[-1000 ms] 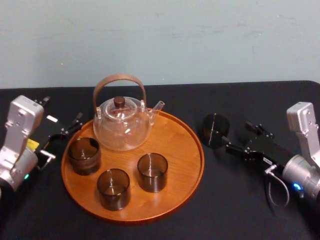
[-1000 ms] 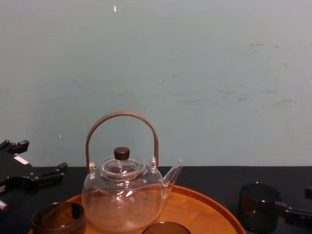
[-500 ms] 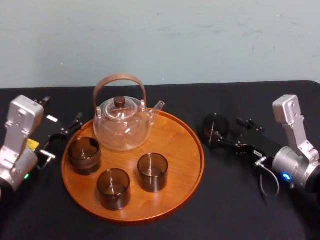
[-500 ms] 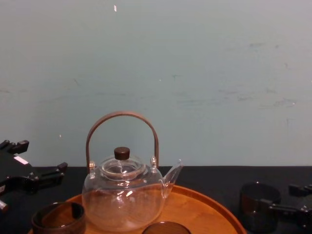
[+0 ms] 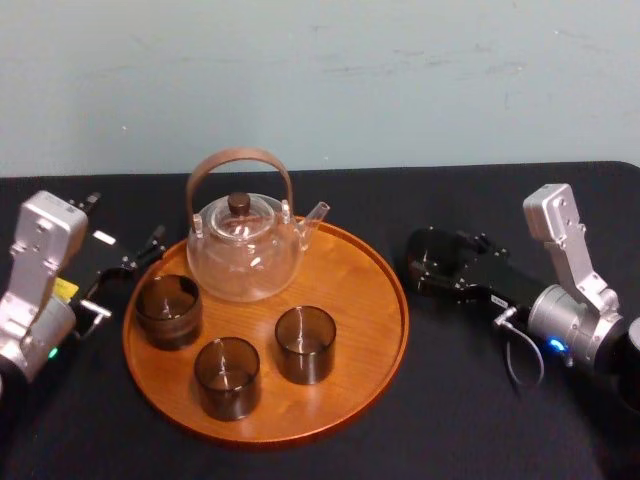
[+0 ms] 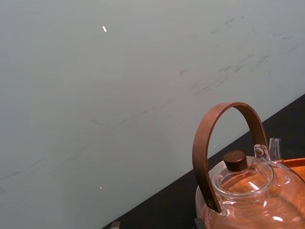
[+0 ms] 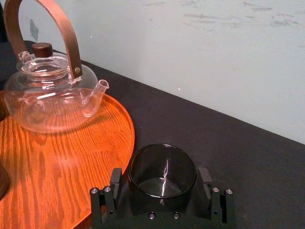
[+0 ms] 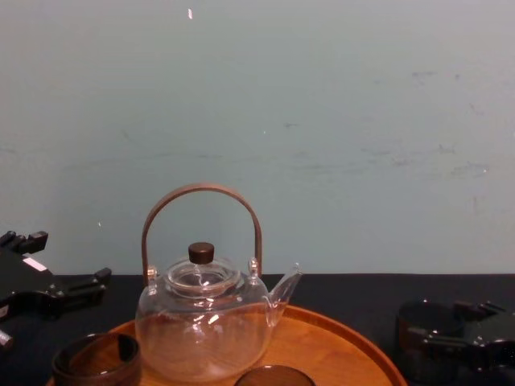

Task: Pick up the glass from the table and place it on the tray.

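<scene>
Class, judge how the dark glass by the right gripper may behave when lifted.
The dark glass looks glossy, so it may slip in the right gripper around it. Thin walls suggest fragility. Short and wide, it probably won't tip. Left gripper idles beside the tray.

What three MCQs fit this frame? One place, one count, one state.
1. Where is the right claw?
A over the teapot
B around the glass right of the tray
C at the tray's left

2. How many glasses stand on the tray?
A two
B three
C four

3. How is the glass off the tray?
A upright on the table
B on its side
C upside down

Key:
1 B, its fingers flank the glass in the right wrist view.
2 B, the head view shows three.
3 A, its open mouth faces up.

The left claw sits parked left of the tray.
</scene>
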